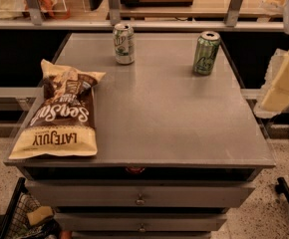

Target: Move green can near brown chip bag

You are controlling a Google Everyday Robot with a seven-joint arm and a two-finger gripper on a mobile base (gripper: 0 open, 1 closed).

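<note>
green can [206, 53], brown chip bag [60, 118], pale gripper [280, 83] right

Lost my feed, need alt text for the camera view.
The green can stands upright at the far right of the grey table, well apart from the brown chip bag lying flat at the near left. A white-silver can stands far centre-left; the gripper hangs beyond the table's right edge.

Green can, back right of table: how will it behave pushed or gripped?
The green can stands upright on a narrow base, so a high push would probably tip it; once down, its round body would likely roll. Its smooth sides may slip in a light grip. The gripper is at the view's right edge, apart from it.
</note>
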